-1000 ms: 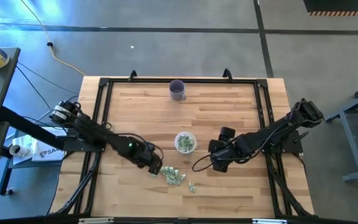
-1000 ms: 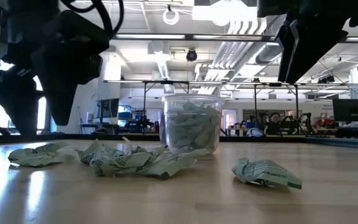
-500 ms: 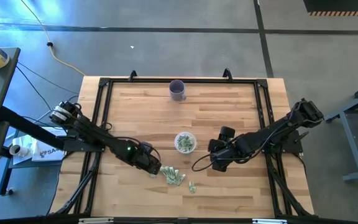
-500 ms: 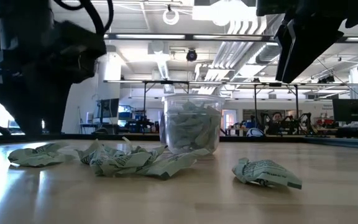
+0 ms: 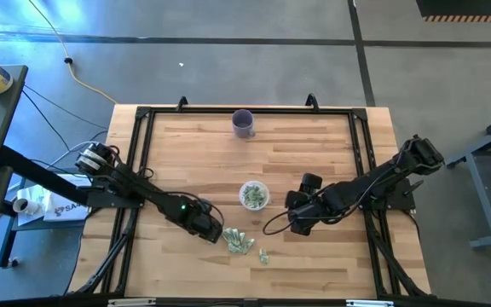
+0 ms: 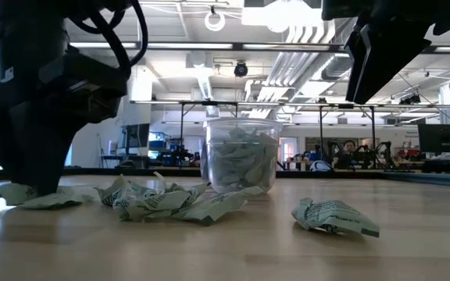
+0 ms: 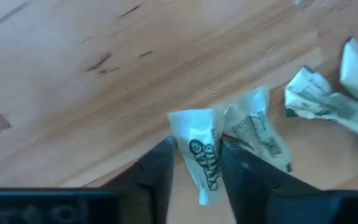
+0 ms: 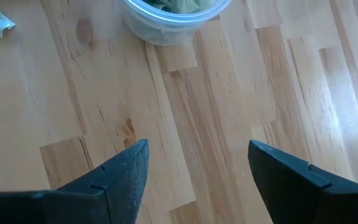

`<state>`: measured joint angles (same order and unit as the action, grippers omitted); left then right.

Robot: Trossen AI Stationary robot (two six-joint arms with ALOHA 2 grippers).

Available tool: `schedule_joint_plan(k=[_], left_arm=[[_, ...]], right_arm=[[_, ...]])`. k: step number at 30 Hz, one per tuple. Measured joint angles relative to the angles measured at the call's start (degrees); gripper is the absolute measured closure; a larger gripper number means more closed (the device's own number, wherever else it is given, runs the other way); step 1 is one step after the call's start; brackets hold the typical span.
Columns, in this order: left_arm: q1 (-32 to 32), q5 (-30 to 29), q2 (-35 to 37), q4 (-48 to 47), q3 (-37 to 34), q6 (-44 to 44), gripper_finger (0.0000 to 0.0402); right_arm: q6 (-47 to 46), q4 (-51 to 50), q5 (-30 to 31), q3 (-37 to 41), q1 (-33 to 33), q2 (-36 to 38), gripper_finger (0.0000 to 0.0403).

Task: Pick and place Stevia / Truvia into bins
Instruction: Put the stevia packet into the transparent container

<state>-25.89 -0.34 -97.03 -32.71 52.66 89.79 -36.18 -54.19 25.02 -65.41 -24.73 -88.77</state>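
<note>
Several crumpled pale green and white Stevia sachets (image 5: 239, 242) lie in a loose pile on the wooden table, near its near edge; one sachet (image 5: 264, 255) lies apart to the right. The clear cup (image 5: 254, 194) stands upright behind them, holding sachets. My left gripper (image 5: 214, 233) is down at the pile's left end, closing on the leftmost sachet (image 7: 201, 152). My right gripper (image 5: 297, 223) hovers open to the right of the clear cup (image 8: 176, 15), touching nothing. My left gripper comes from above, pointing down, with one finger (image 7: 160, 165) on each side of the leftmost sachet's crumpled body (image 7: 199, 168), closing on it across its narrow width. The sachet rests on the table (image 6: 41, 199), beside a neighbouring sachet (image 7: 257, 134).
An opaque purple cup (image 5: 244, 123) stands near the table's far edge. Black frame rails (image 5: 140, 153) run along the table's sides. Bare wood lies between the clear cup (image 6: 241, 156) and the lone sachet (image 6: 334, 217), and across the table's far half.
My left gripper has come down from just above the table onto the leftmost sachet at the pile's left end. The rest of the pile, the clear cup and my right gripper have kept still.
</note>
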Motion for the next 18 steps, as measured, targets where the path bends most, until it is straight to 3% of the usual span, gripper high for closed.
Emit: schedule_joint_plan(k=[7, 13, 18], left_arm=[[0.35, -1.27, -0.04, -2.78, -0.03, -6.09, 0.0368], [5.76, -4.72, 0.81, -5.74, 1.63, -12.85, 0.0361], [11.68, -11.04, 2.59, -12.9, 15.46, -27.52, 0.0369]], right_arm=[[0.02, 0.02, 0.58, 0.0, -0.19, 0.01, 0.0137], [-2.47, -1.2, 4.43, -0.02, -3.66, 1.81, 0.0137], [-8.45, -5.79, 2.04, 0.0, -6.42, 2.25, 0.0137]])
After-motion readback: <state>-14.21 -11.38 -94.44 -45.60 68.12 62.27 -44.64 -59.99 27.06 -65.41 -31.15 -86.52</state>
